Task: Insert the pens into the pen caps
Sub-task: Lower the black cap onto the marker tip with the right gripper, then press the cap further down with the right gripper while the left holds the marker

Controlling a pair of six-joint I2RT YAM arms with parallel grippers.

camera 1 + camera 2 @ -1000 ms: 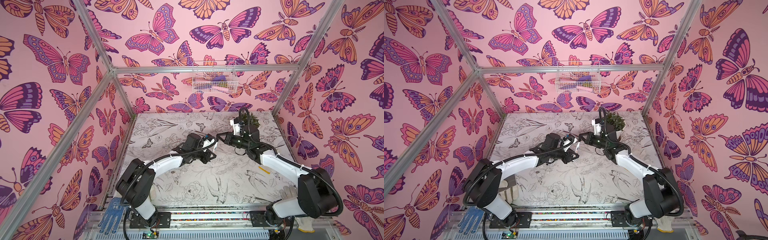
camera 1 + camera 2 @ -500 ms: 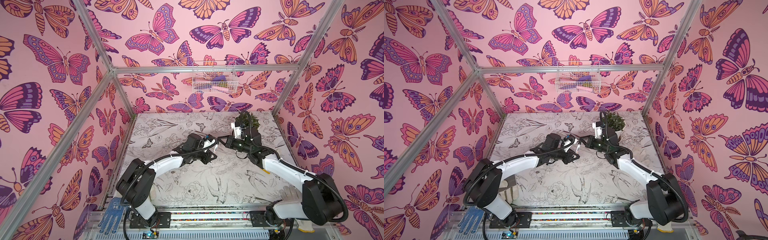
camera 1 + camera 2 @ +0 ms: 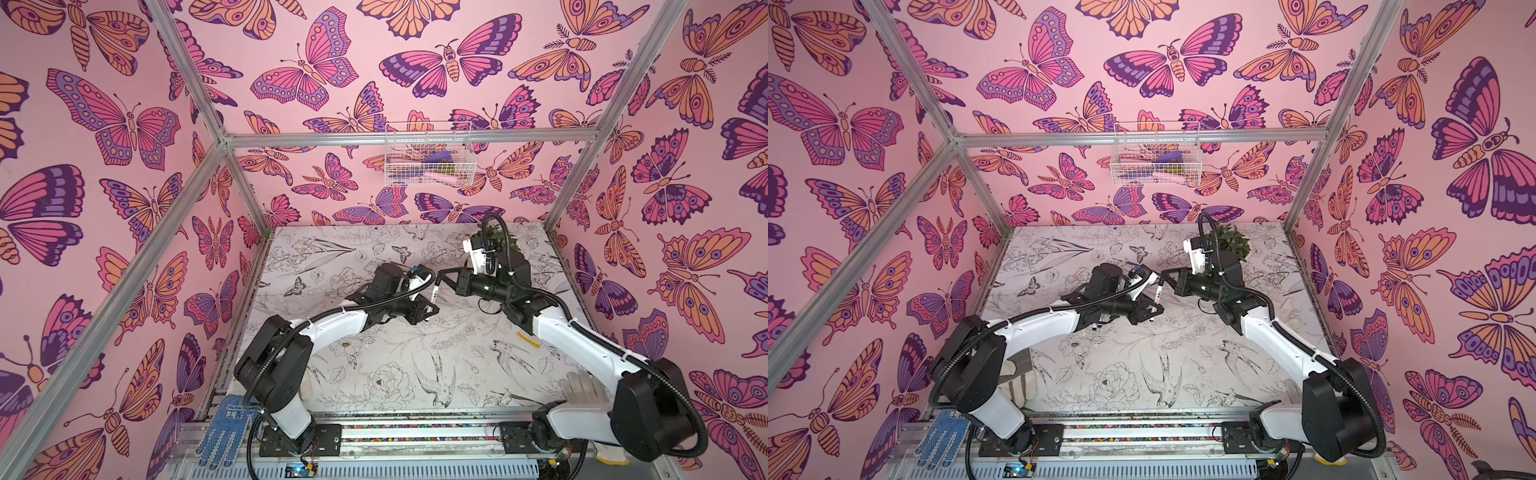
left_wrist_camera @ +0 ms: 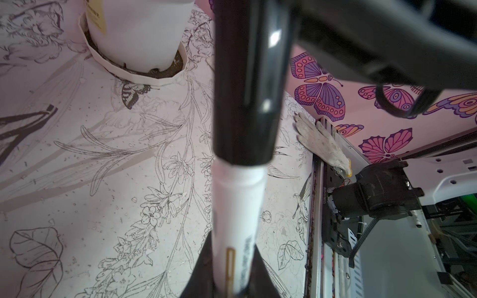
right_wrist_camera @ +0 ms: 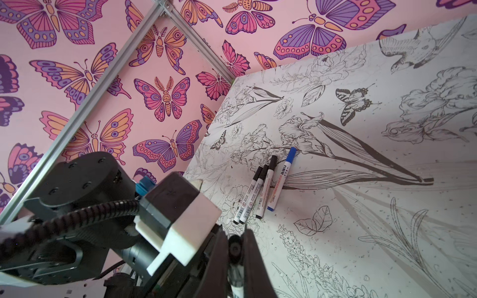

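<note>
Right elbow [image 3: 648,415] sinks frontward; right claw [image 5: 235,233] clamps black cap [image 4: 245,90], left claw [image 4: 229,271] grips pen [image 4: 238,201]. Right wrist view alone shows four capped pens [image 5: 260,188] on surface [image 5: 361,232].

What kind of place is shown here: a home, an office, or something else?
Most likely a robot test cell in a laboratory, not a home. An aluminium frame runs along walls printed with butterflies, and the left arm and the right arm are mounted on a rail at the front of a table.
</note>
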